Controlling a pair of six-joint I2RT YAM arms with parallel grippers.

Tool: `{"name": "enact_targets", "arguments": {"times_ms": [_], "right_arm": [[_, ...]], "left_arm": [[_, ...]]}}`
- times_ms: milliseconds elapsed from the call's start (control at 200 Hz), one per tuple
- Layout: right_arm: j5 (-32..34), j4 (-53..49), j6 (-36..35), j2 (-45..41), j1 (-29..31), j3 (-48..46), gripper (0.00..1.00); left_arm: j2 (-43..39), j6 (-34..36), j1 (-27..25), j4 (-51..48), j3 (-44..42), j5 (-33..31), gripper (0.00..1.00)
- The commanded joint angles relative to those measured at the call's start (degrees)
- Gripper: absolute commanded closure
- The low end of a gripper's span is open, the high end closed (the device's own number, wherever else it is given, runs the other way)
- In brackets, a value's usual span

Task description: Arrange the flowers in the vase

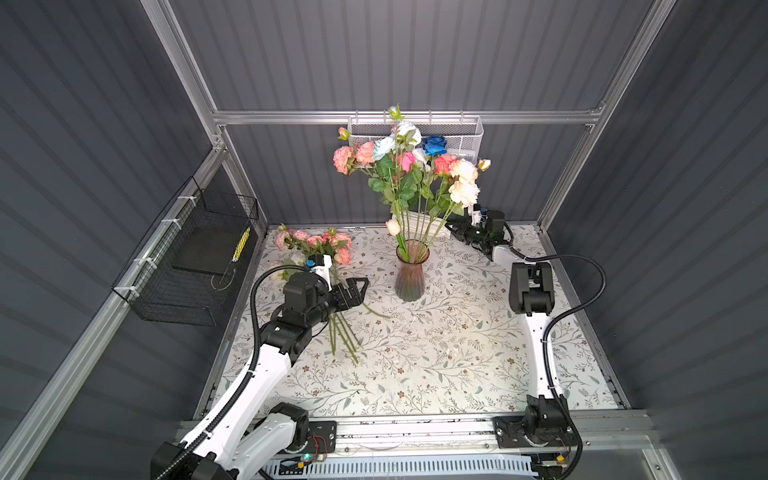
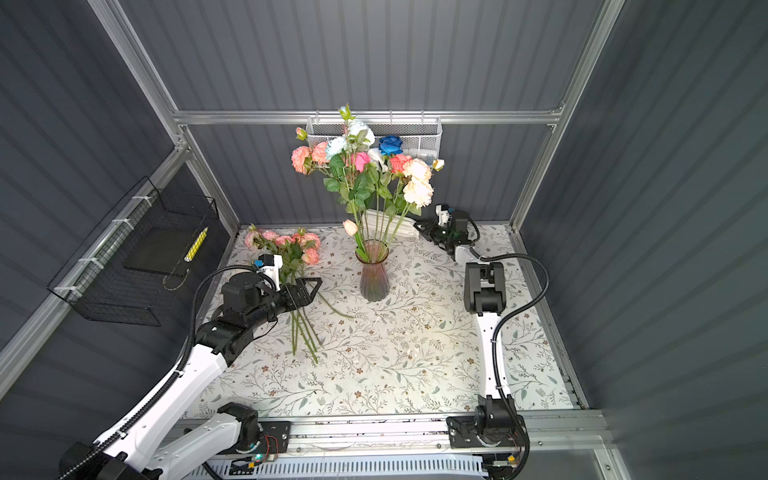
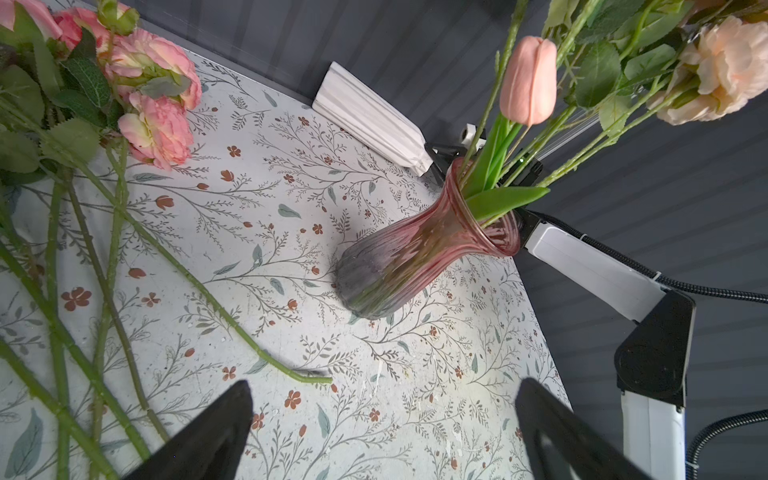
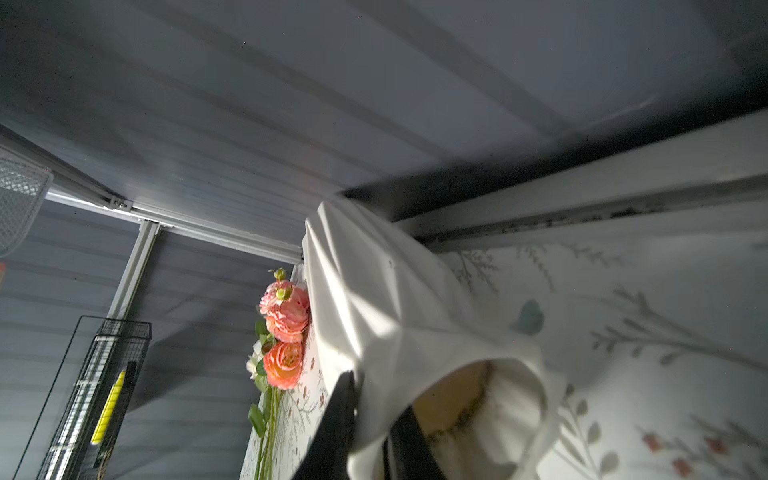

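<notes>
The right gripper (image 4: pixel 374 397) looks closed on the rim of a white vase (image 4: pixel 374 299), with one finger inside the mouth and one outside, though the view is blurry. That vase lies on its side at the far edge of the table (image 1: pixel 436 353). The left gripper (image 3: pixel 384 384) is wide open and holds nothing. It hangs above the stems of loose flowers (image 1: pixel 316 245) lying on the left. Between the arms a pink vase (image 1: pixel 409 278) stands upright, full of tall flowers (image 1: pixel 411 166).
</notes>
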Motion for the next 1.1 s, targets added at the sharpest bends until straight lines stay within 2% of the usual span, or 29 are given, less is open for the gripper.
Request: {"name": "enact_targets", "arguments": {"times_ms": [0,245,410,630,960,1095], "right_arm": [[-0.4,5.6,-1.8,-4.8,0.2,-5.2,0.90],[4.4,10.9,-5.8,-21.1,-1.6,-29.7,1.00],[8.7,8.5,-10.6,-35.3,-2.9,-45.0,1.00],[17.5,-8.3,-19.1,-55.9,-2.7,-57.1,1.00],[31.6,-39.1,-25.6,-83.1,1.0,-62.6,1.00],[37.9,-54.1,-28.0,-92.6,4.7,-60.2,1.00]], "left_arm": [[-0.8,1.5,0.3,-1.6,1.7,-0.3,0.00],[-2.1,1.5,0.3,-1.5,1.4,0.6,0.00],[-3.9,1.2,0.3,-1.0,1.1,1.1,0.00],[-6.0,0.4,0.3,-0.4,0.3,2.6,0.00],[-8.3,-0.9,0.3,-2.4,0.8,3.2,0.00],[-10.1,-1.8,0.3,-3.0,0.5,3.0,0.00]]}}
